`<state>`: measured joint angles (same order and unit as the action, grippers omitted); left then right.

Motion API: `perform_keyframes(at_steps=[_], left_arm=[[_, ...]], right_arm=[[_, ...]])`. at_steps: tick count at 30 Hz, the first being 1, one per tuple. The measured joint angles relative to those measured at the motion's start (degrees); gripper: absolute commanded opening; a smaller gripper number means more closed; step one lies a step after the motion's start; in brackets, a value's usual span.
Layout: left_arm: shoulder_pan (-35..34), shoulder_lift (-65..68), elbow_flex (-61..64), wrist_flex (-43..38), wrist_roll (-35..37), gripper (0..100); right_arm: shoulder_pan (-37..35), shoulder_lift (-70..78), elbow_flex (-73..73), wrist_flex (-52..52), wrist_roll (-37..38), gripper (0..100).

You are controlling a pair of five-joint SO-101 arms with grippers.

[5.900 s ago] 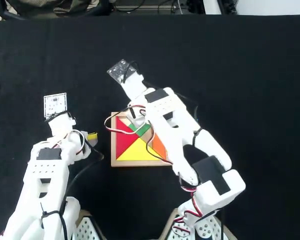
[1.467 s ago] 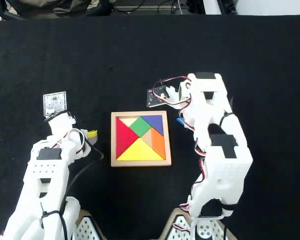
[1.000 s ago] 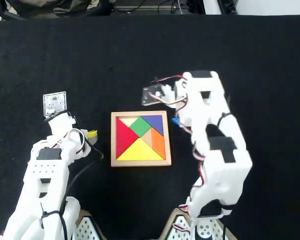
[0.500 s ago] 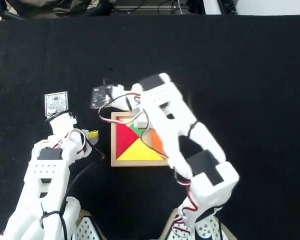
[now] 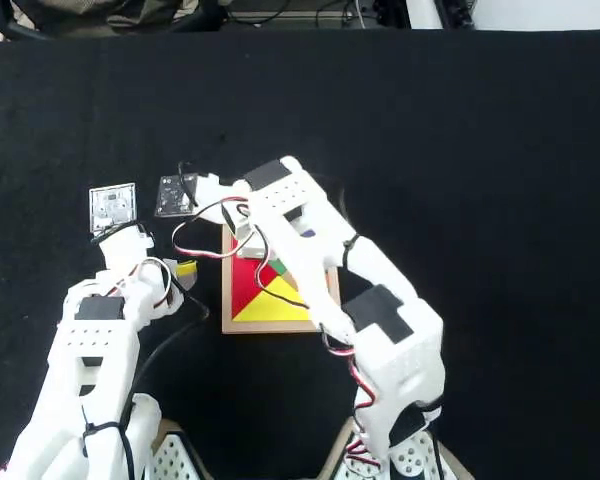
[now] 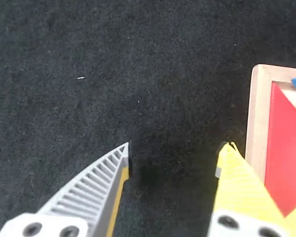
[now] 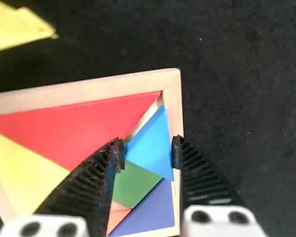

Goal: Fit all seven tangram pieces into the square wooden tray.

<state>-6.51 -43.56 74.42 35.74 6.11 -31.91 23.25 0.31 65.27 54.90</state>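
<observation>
- Black cloth table [image 5: 500,150].
- Square wooden tray [image 7: 89,88], mid-table.
- Left gripper [image 6: 177,148]: spread wide, empty, over bare cloth just beside the tray's rim.
- Right gripper [image 7: 148,147]: clamped on the small light-blue triangle [image 7: 153,140], above the tray's vacant corner gap.
- Seated pieces, 5 visible: large red triangle [image 7: 74,126], large yellow triangle [image 7: 19,168], purple triangle [image 7: 148,215], green square [image 7: 133,182], orange sliver [image 7: 117,218].
- Judged nearly complete. Left to do: lay the blue triangle flat and release it.
</observation>
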Motion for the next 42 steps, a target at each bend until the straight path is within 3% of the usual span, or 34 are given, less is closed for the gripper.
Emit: perform_keyframes(at_steps=[9, 15, 19, 23, 27, 29, 42], left_arm=[[0.0, 0.0, 0.0, 0.0, 0.0, 28], [0.0, 0.0, 0.0, 0.0, 0.0, 28], [0.0, 0.0, 0.0, 0.0, 0.0, 28], [0.0, 0.0, 0.0, 0.0, 0.0, 28], [0.0, 0.0, 0.0, 0.0, 0.0, 28], [0.0, 0.0, 0.0, 0.0, 0.0, 28], [0.0, 0.0, 0.0, 0.0, 0.0, 28]], right_arm=[[0.0, 3.52, -4.22, 3.52, 0.0, 14.9], [0.0, 3.52, -4.22, 3.6, 0.0, 32.4], [0.0, 3.52, -4.22, 4.84, 0.0, 33.5], [0.0, 3.52, -4.22, 5.01, 0.0, 25.0], [0.0, 3.6, -7.21, 5.54, 0.0, 0.3], [0.0, 3.6, -8.44, 5.54, -0.44, 4.0], [0.0, 10.02, -13.36, 4.57, -4.13, 1.1]])
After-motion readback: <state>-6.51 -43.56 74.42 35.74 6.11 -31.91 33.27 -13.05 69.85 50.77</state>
